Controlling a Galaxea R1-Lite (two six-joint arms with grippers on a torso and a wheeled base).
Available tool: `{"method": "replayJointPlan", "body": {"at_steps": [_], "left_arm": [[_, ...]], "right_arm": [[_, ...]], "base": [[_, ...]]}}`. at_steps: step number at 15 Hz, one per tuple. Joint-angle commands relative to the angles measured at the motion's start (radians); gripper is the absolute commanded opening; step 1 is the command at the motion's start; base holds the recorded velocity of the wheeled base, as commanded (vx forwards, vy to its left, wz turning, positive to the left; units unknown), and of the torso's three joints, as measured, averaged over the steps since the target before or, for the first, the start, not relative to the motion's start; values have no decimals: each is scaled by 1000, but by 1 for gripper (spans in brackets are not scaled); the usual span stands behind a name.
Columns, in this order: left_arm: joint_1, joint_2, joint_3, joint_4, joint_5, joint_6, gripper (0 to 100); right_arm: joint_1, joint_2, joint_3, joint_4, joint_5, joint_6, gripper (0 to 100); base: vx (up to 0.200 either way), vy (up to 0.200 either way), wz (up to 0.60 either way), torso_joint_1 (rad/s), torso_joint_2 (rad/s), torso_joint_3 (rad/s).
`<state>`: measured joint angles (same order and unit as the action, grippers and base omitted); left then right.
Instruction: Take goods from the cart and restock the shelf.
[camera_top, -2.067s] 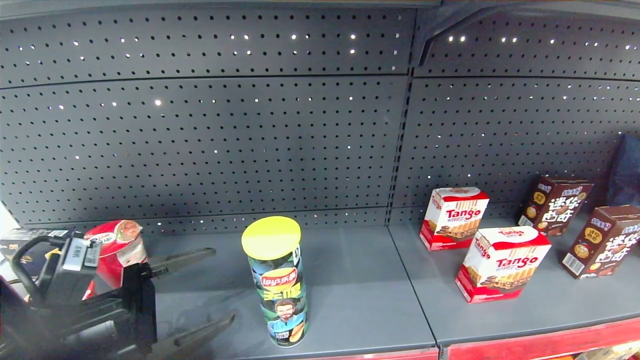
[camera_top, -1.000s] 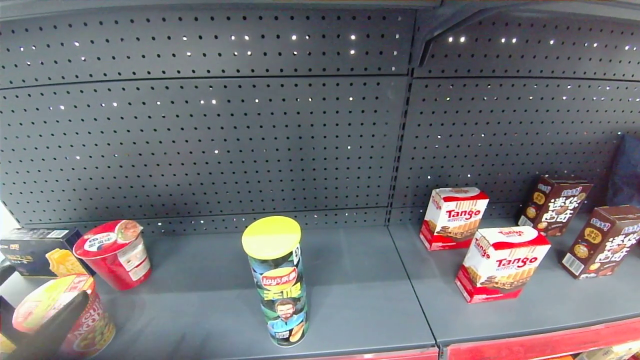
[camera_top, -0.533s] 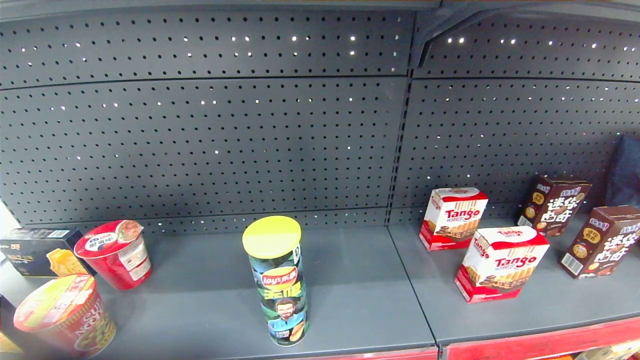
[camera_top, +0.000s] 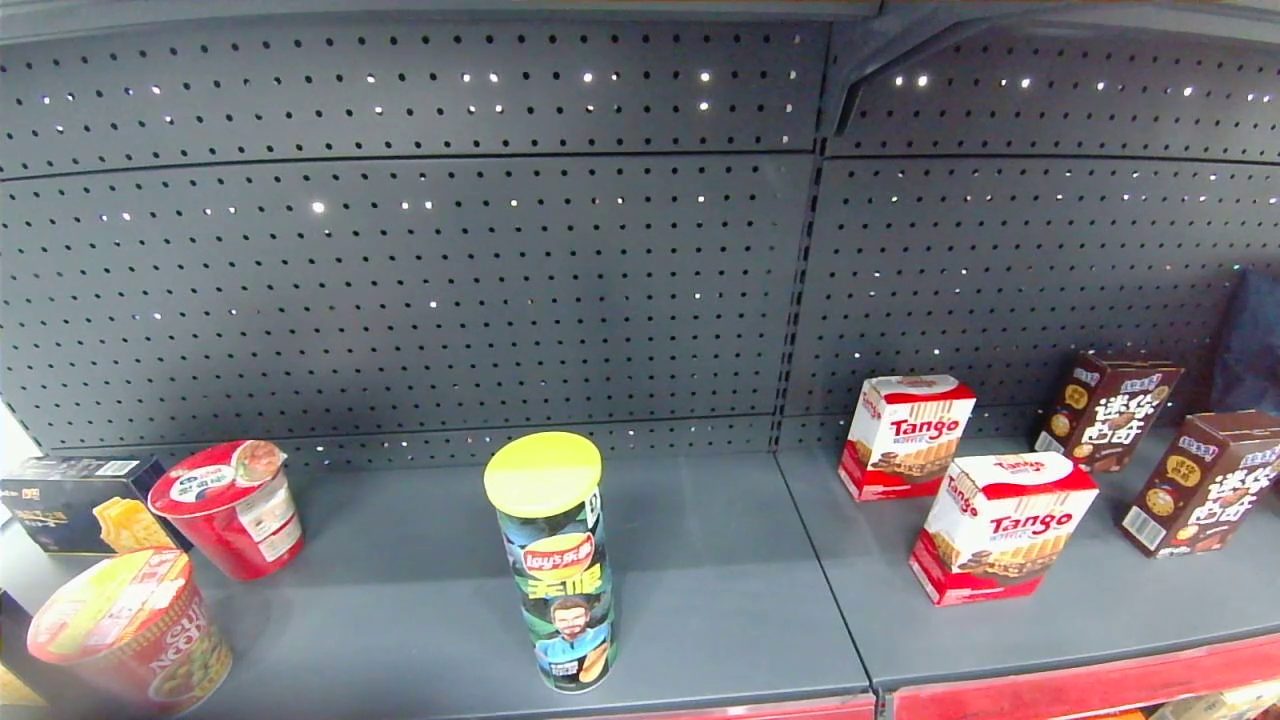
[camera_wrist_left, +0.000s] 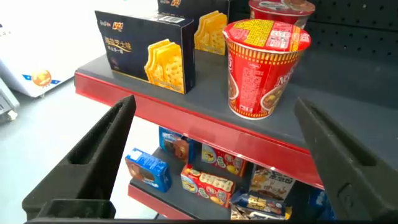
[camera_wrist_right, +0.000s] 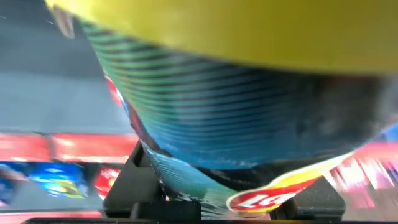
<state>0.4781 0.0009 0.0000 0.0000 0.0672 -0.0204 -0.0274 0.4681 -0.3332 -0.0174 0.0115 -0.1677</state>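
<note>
A noodle cup (camera_top: 130, 635) with a red and yellow lid stands at the front left of the grey shelf (camera_top: 720, 570), near the edge. In the left wrist view my left gripper (camera_wrist_left: 213, 102) is open and empty, just in front of that noodle cup (camera_wrist_left: 264, 65) and below the shelf lip. A chips can (camera_top: 555, 560) with a yellow lid stands upright mid-shelf. In the right wrist view my right gripper (camera_wrist_right: 227, 193) is shut on another chips can (camera_wrist_right: 236, 112) with a yellow lid, seen very close.
A red cup (camera_top: 232, 505) and a dark cracker box (camera_top: 85, 490) stand behind the noodle cup. Two red-white wafer boxes (camera_top: 1000, 525) and two brown boxes (camera_top: 1205, 480) fill the right section. Perforated panels back the shelf. Lower shelves hold small packs (camera_wrist_left: 211, 180).
My left gripper has drawn back out of the head view, leaving the noodle cup standing at the shelf's front left. The other goods have not moved.
</note>
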Motion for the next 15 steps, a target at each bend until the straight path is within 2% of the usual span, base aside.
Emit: {"method": "replayJointPlan", "body": {"at_steps": [1, 2, 4, 6, 10, 15], "left_arm": [[1, -1, 0, 0, 0, -1, 100], [1, -1, 0, -2, 2, -1, 100], [1, -1, 0, -2, 0, -1, 100], [1, -1, 0, -2, 0, -1, 100], [1, -1, 0, -2, 0, -1, 100], [1, -1, 0, -2, 0, -1, 100]], "right_arm": [[17, 52, -87, 2, 74, -1, 0], [40, 106, -145, 2, 145, -1, 0], [80, 215, -218, -1, 200, 2, 0], [123, 320, -265, -9, 219, 36, 0], [287, 478, -394, -76, 223, 166, 0], [389, 649, -448, -208, 219, 172, 0]], "base": [[0, 0, 0, 0, 0, 0], [0, 0, 0, 0, 0, 0], [0, 0, 0, 0, 0, 0], [0, 0, 0, 0, 0, 0], [0, 0, 0, 0, 0, 0], [0, 0, 0, 0, 0, 0]]}}
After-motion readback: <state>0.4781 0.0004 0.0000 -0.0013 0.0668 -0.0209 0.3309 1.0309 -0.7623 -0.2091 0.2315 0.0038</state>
